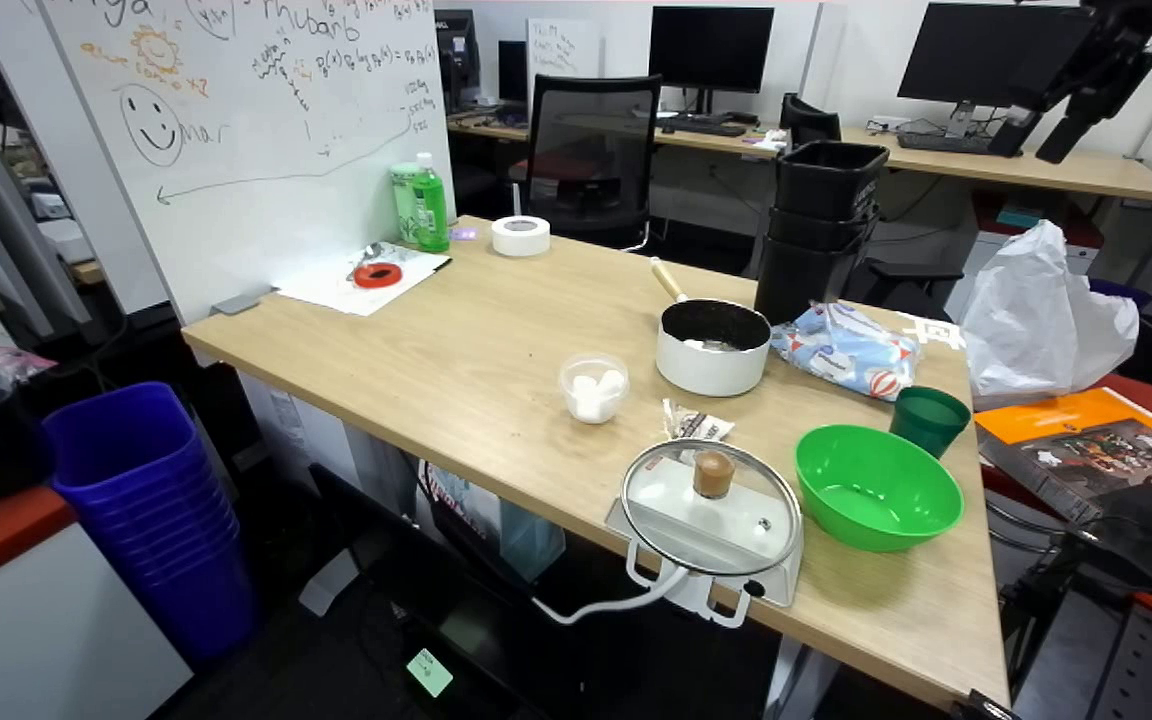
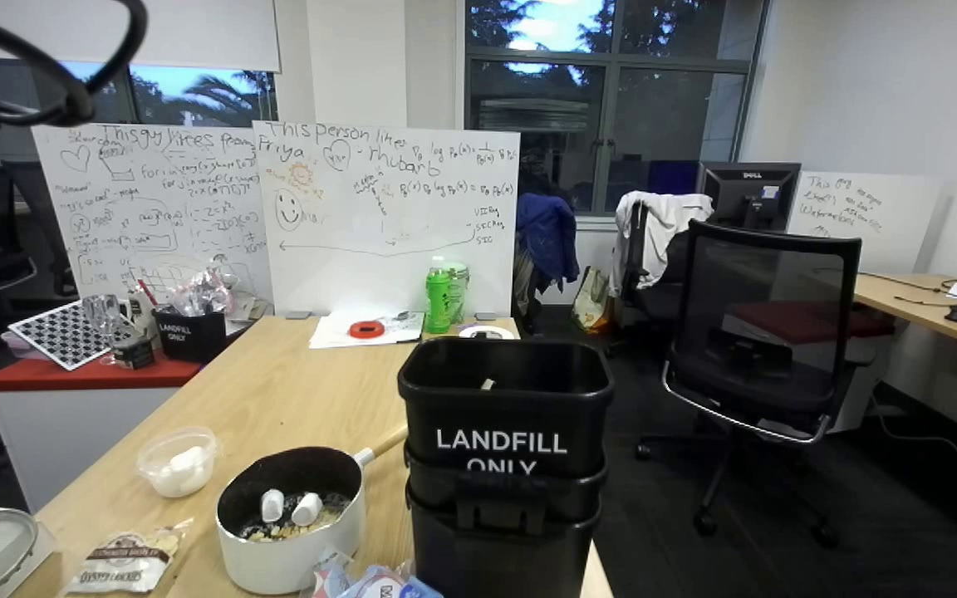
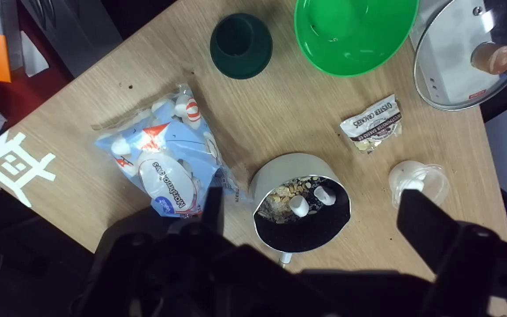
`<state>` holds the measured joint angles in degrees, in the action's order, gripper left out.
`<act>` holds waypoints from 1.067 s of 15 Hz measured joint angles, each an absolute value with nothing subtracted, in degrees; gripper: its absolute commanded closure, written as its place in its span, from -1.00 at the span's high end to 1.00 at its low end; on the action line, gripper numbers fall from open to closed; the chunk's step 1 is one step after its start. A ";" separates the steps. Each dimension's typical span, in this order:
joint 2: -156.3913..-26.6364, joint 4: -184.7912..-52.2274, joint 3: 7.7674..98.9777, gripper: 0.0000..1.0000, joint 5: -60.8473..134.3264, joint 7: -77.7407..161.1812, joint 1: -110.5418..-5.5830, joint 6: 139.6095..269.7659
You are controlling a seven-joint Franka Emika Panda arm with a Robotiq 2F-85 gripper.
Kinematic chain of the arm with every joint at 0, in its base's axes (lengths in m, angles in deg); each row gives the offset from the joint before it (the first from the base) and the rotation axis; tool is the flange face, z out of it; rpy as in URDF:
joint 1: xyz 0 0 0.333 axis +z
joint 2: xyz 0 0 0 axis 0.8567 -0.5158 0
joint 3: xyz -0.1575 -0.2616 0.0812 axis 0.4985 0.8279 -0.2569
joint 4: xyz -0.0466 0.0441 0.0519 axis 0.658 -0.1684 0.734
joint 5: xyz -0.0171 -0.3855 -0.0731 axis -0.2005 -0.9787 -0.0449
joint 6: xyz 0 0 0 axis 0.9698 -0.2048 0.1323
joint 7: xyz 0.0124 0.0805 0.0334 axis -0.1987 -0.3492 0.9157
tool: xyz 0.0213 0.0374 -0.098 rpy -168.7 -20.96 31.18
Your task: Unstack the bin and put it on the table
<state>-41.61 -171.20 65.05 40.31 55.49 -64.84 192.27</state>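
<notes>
The bin [image 1: 821, 190] is black plastic and tops a stack of black bins at the table's edge. It also shows in an exterior view with "LANDFILL ONLY" on its side [image 2: 502, 415]. It sits nested in the lower black bins [image 2: 495, 552], which stand upright. The light wood table [image 1: 416, 330] also shows in the wrist view [image 3: 262, 119]. My gripper [image 1: 1031, 145] is raised above the table, apart from the stack. In the wrist view [image 3: 310, 198] its fingers are wide apart with nothing between them. There, the stack is mostly hidden behind the gripper.
A white pot [image 1: 711, 360] and a marshmallow bag [image 1: 851, 350] lie close to the stack. A green bowl [image 1: 876, 490], dark green cup [image 1: 928, 420], glass lid [image 1: 711, 510], cracker packet [image 1: 696, 425] and clear cup [image 1: 593, 388] are nearer the front. A whiteboard [image 1: 266, 130] stands behind.
</notes>
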 measured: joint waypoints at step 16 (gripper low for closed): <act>-62.77 -162.07 52.51 1.00 33.22 10.30 -74.46 221.05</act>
